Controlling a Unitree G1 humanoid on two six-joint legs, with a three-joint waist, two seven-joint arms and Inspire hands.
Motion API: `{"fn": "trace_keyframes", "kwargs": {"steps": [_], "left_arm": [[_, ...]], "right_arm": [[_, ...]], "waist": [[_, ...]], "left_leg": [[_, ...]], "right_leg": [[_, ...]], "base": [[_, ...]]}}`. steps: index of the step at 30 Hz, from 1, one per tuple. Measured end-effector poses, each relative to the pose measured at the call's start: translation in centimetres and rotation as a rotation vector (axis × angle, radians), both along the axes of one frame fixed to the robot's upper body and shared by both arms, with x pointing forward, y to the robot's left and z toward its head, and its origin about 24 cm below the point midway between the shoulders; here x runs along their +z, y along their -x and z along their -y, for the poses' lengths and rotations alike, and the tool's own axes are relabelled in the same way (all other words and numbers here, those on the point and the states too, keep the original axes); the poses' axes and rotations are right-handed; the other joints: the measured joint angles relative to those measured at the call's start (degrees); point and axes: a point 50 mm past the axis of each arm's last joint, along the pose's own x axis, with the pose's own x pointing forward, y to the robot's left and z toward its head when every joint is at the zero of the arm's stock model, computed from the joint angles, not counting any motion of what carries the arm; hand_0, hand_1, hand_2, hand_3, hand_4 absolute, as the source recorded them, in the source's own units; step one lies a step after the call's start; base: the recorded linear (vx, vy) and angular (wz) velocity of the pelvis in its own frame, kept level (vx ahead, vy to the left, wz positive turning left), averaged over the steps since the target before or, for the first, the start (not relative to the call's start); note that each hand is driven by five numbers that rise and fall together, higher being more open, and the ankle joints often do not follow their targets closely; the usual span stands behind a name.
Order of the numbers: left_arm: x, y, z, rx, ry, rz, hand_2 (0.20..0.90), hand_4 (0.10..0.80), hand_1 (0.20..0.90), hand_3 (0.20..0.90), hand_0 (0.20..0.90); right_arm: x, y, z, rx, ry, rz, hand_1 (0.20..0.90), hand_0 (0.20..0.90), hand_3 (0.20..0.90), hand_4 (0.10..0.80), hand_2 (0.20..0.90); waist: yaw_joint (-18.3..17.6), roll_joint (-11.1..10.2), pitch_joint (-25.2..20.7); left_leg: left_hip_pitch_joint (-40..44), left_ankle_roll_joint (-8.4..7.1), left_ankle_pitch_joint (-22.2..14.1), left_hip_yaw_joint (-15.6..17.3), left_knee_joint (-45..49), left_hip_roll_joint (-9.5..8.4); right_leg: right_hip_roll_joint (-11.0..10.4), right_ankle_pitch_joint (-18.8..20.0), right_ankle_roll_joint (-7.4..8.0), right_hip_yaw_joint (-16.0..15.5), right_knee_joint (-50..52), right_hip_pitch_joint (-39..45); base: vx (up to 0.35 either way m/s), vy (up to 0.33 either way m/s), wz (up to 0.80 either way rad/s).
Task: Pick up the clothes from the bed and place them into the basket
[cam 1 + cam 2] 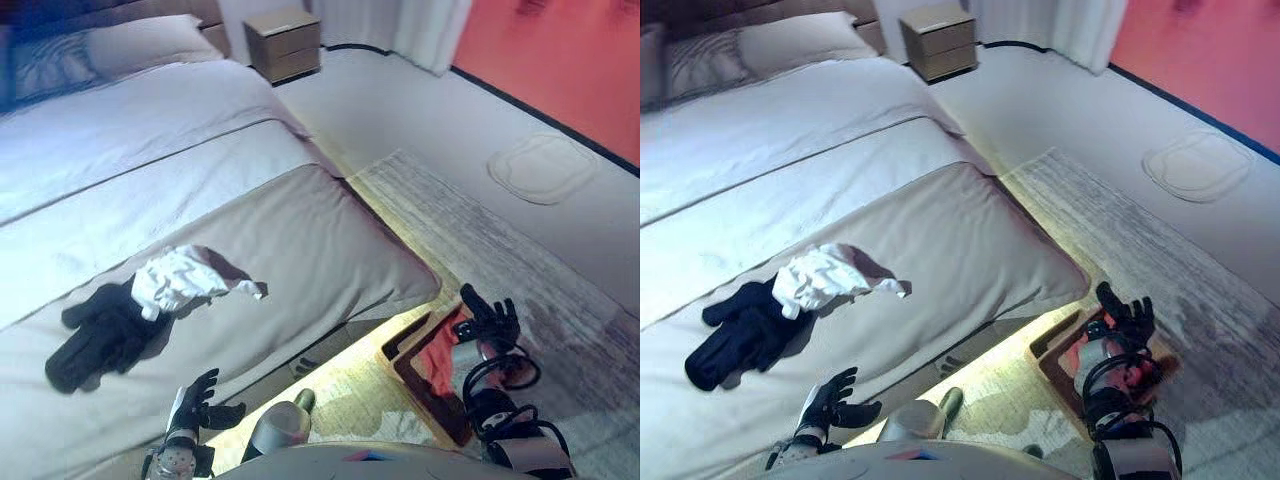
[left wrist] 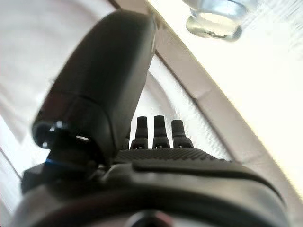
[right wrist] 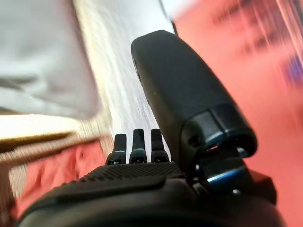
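Note:
A black garment (image 1: 100, 335) and a white garment (image 1: 178, 278) lie together on the grey bed cover (image 1: 320, 235) near the bed's front edge. My left hand (image 1: 195, 402) is open and empty, just in front of the bed edge, below the clothes. A brown basket (image 1: 430, 385) stands on the floor at the bed's corner with a red garment (image 1: 442, 358) in it. My right hand (image 1: 490, 318) is open and empty, right above the basket. The right wrist view shows the red garment (image 3: 52, 170) past my straight fingers (image 3: 135, 144).
A wooden nightstand (image 1: 284, 42) stands at the far wall beside the bed's head. Pillows (image 1: 140, 42) lie at the head of the bed. A grey rug (image 1: 500, 260) covers the floor right of the bed. A round white mat (image 1: 543, 166) lies near the red wall.

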Motion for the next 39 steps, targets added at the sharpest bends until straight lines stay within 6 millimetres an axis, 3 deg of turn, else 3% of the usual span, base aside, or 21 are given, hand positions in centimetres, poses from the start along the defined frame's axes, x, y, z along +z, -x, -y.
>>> {"fn": "trace_keyframes", "kwargs": {"steps": [1, 2, 3, 5, 6, 8, 10, 11, 13, 15, 16, 18, 19, 21, 22, 24, 26, 29, 31, 35, 39], "left_arm": [[0.0, 0.0, -0.1, -0.003, 0.000, -0.008, 0.900, 0.800, 0.900, 0.900, 0.900], [0.3, -1.6, -0.1, -0.042, -0.003, 0.010, 0.900, 0.800, 0.900, 0.900, 0.900], [0.3, -1.7, 0.0, -0.067, -0.001, 0.006, 0.900, 0.800, 0.900, 0.900, 0.900], [0.0, -1.4, 0.4, -0.097, -0.006, -0.036, 0.900, 0.800, 0.900, 0.900, 0.900], [-0.2, -1.1, 0.6, -0.110, -0.005, -0.062, 0.900, 0.800, 0.900, 0.900, 0.900], [-0.3, -0.8, 0.7, -0.114, -0.005, -0.078, 0.900, 0.800, 0.900, 0.900, 0.900], [-0.2, -1.5, 0.8, -0.126, -0.008, -0.070, 0.900, 0.800, 0.900, 0.900, 0.900], [-0.1, -2.0, 1.0, -0.136, -0.006, -0.060, 0.900, 0.800, 0.900, 0.900, 0.900], [0.2, -2.9, 1.2, -0.159, -0.007, -0.029, 0.900, 0.800, 0.900, 0.900, 0.900], [0.8, -4.7, 1.6, -0.219, -0.023, 0.002, 0.900, 0.800, 0.900, 0.900, 0.900], [1.1, -5.5, 1.5, -0.257, -0.041, 0.013, 0.900, 0.800, 0.900, 0.900, 0.900], [2.3, -7.8, 1.3, -0.289, -0.069, 0.081, 0.900, 0.800, 0.900, 0.900, 0.900], [2.9, -8.7, 1.0, -0.300, -0.092, 0.104, 0.900, 0.800, 0.900, 0.900, 0.900], [3.0, -8.8, 0.5, -0.285, -0.118, 0.096, 0.900, 0.800, 0.900, 0.900, 0.900], [2.9, -8.6, 0.2, -0.277, -0.129, 0.084, 0.900, 0.800, 0.900, 0.900, 0.900], [3.3, -8.6, -1.0, -0.279, -0.176, 0.075, 0.900, 0.800, 0.900, 0.900, 0.900], [3.6, -8.5, -2.1, -0.254, -0.218, 0.067, 0.900, 0.800, 0.900, 0.900, 0.900], [2.8, -6.8, -1.9, -0.247, -0.214, 0.035, 0.900, 0.800, 0.900, 0.900, 0.900], [2.1, -4.7, -2.2, -0.243, -0.213, -0.019, 0.900, 0.800, 0.900, 0.900, 0.900], [1.2, -1.6, -2.6, -0.210, -0.207, -0.094, 0.900, 0.800, 0.900, 0.900, 0.900], [0.9, -0.6, -2.8, -0.215, -0.193, -0.128, 0.900, 0.800, 0.900, 0.900, 0.900]], "right_arm": [[0.0, 0.1, 0.1, -0.002, 0.001, -0.001, 0.900, 0.900, 0.900, 0.800, 0.900], [-0.2, 1.0, 0.9, -0.021, 0.002, -0.013, 0.900, 0.900, 0.900, 0.800, 0.900], [-0.5, 1.6, 1.1, -0.029, 0.002, -0.027, 0.900, 0.900, 0.900, 0.800, 0.900], [-0.8, 2.6, 2.2, -0.033, 0.020, -0.043, 0.900, 0.900, 0.900, 0.800, 0.900], [-0.8, 2.8, 3.0, -0.012, 0.040, -0.042, 0.900, 0.900, 0.900, 0.800, 0.900], [-0.9, 2.3, 3.0, 0.037, 0.025, -0.044, 0.900, 0.900, 0.900, 0.800, 0.900], [-1.2, 2.0, 2.3, 0.140, 0.033, -0.076, 0.900, 0.900, 0.900, 0.800, 0.900], [-1.2, 1.8, 2.1, 0.182, 0.055, -0.095, 0.900, 0.900, 0.900, 0.800, 0.900], [-1.4, 1.7, 1.4, 0.267, 0.096, -0.143, 0.900, 0.900, 0.900, 0.800, 0.900], [-2.0, 1.9, 0.5, 0.406, 0.171, -0.229, 0.900, 0.900, 0.900, 0.800, 0.900], [-2.3, 1.9, -0.2, 0.498, 0.208, -0.265, 0.900, 0.900, 0.900, 0.800, 0.900], [-2.4, 1.6, -1.0, 0.672, 0.300, -0.313, 0.900, 0.900, 0.900, 0.800, 0.900], [-2.3, 1.5, -1.1, 0.767, 0.358, -0.330, 0.900, 0.900, 0.900, 0.800, 0.900], [-1.9, 1.3, -0.6, 0.883, 0.460, -0.356, 0.900, 0.900, 0.900, 0.800, 0.900], [-1.6, 1.2, -0.2, 0.938, 0.516, -0.370, 0.900, 0.900, 0.900, 0.800, 0.900], [-0.8, 0.9, 0.7, 1.051, 0.660, -0.403, 0.900, 0.900, 0.900, 0.800, 0.900], [-0.7, 0.6, 1.4, 1.074, 0.690, -0.435, 0.900, 0.900, 0.900, 0.800, 0.900], [-0.4, 0.1, 1.8, 1.116, 0.761, -0.464, 0.900, 0.900, 0.900, 0.800, 0.900], [0.7, -1.4, 1.2, 1.154, 0.820, -0.407, 0.900, 0.900, 0.900, 0.800, 0.900], [3.1, -4.4, 0.3, 1.168, 0.917, -0.316, 0.900, 0.900, 0.900, 0.800, 0.900], [4.5, -6.2, -0.4, 1.158, 0.983, -0.291, 0.900, 0.900, 0.900, 0.800, 0.900]], "waist": [[-0.50, -0.28, 0.20], [-4.10, -1.94, 0.97], [-6.71, -2.58, 1.13], [-8.10, -2.01, 0.47], [-7.82, -1.30, 0.17], [-7.40, -1.36, 0.15], [-8.32, -2.58, -0.11], [-8.69, -2.55, -0.22], [-10.15, -2.42, -0.34], [-11.89, -2.28, -0.40], [-12.96, -1.77, -0.38], [-14.87, -0.91, 0.07], [-16.16, -1.73, 0.02], [-17.49, -2.47, -0.21], [-18.08, -2.88, -0.31], [-18.68, -5.48, -1.34], [-17.45, -8.50, -0.72], [-15.47, -7.97, -0.27], [-13.03, -8.64, 0.28], [-10.13, -8.97, 3.37], [-7.73, -7.59, 5.64]], "left_leg": [[-0.98, -0.54, -0.63, 3.99, 0.76, 1.52], [-4.18, -0.62, -0.88, 24.70, 5.53, 6.48], [-5.01, -0.32, -0.80, 33.65, 7.86, 9.22], [-3.78, -0.16, 0.18, 38.76, 5.68, 11.54], [-2.54, 0.76, 4.79, 38.78, 1.96, 9.55], [-1.10, 4.50, 7.22, 37.93, -0.73, 6.94], [-0.46, 8.14, 6.74, 36.50, -1.99, 2.35], [0.23, 9.13, 6.81, 35.46, -2.94, 0.45], [1.84, 10.63, 6.78, 33.20, -4.90, -1.70], [3.82, 13.01, 5.57, 28.68, -5.94, -3.28], [3.88, 13.21, 5.53, 24.89, -6.02, -3.02], [3.17, 13.17, 5.54, 20.26, -6.04, -1.15], [2.95, 11.73, 5.26, 17.38, -6.07, -1.42], [2.84, 11.19, 4.71, 14.83, -6.33, -1.97], [2.64, 11.25, 4.62, 13.75, -6.31, -2.32], [-0.53, 10.59, 6.57, 9.90, -5.29, -3.49], [-1.77, 8.81, 7.90, 8.44, -4.26, -4.26], [-0.54, 7.83, 7.99, 8.96, -3.95, -2.32], [-0.13, 4.96, 5.83, 9.29, -4.30, -1.37], [-1.55, 4.45, 6.12, 9.70, -4.18, -1.01], [-4.71, 4.15, 6.84, 8.35, -2.77, 0.29]], "right_leg": [[-0.25, 0.01, -0.07, -2.41, -0.11, 0.44], [-2.42, -0.26, -0.67, -14.15, -0.15, 2.88], [-3.24, -1.43, -0.82, -19.89, 0.10, 5.00], [-3.42, -3.53, 1.17, -21.91, 0.92, 7.22], [-4.79, -4.24, 2.45, -20.29, 2.92, 7.47], [-7.11, -4.46, 2.92, -17.67, 6.09, 6.62], [-11.49, -3.35, 2.28, -12.94, 9.75, 6.69], [-13.80, -2.54, 3.20, -11.50, 13.74, 6.00], [-17.51, -1.09, 4.94, -8.68, 22.50, 4.86], [-22.16, 3.84, 6.12, 0.00, 38.67, -0.46], [-20.12, 1.17, 8.30, 5.69, 43.20, -3.85], [-12.43, -2.39, 8.08, 11.60, 38.43, -8.93], [-9.41, -2.84, 8.22, 12.81, 31.03, -10.99], [-6.65, -2.54, 7.95, 13.40, 18.03, -13.30], [-5.76, -2.45, 8.14, 14.10, 12.32, -13.64], [-4.78, 0.83, 4.87, 17.80, 6.83, -8.41], [-4.22, 2.37, 4.84, 16.62, 2.24, -3.91], [-2.10, 2.26, 4.91, 14.46, 3.06, -1.93], [-0.95, 0.96, 4.46, 14.27, 0.90, -0.19], [-0.32, -1.63, 1.93, 13.63, -0.02, -0.37], [0.83, -2.37, 1.35, 11.42, 0.11, -2.21]], "base": [[-0.101, 0.367, 2.41], [-0.099, 0.347, 2.96], [-0.056, 0.311, 2.99], [0.051, 0.322, 1.84], [0.103, 0.334, 1.16], [0.123, 0.292, 0.44], [0.173, 0.409, 0.58], [0.180, 0.325, 0.57], [0.174, 0.203, 0.78], [0.073, -0.031, 1.15], [0.054, -0.223, 1.38], [0.125, -0.357, 1.42], [0.144, -0.429, 1.26], [0.097, -0.346, 0.98], [0.063, -0.222, 0.80], [0.070, -0.156, 0.94], [0.083, -0.118, 0.71], [0.125, -0.052, 0.38], [0.115, -0.005, 0.04], [0.047, 0.006, 0.08], [-0.065, -0.052, 0.30]]}}
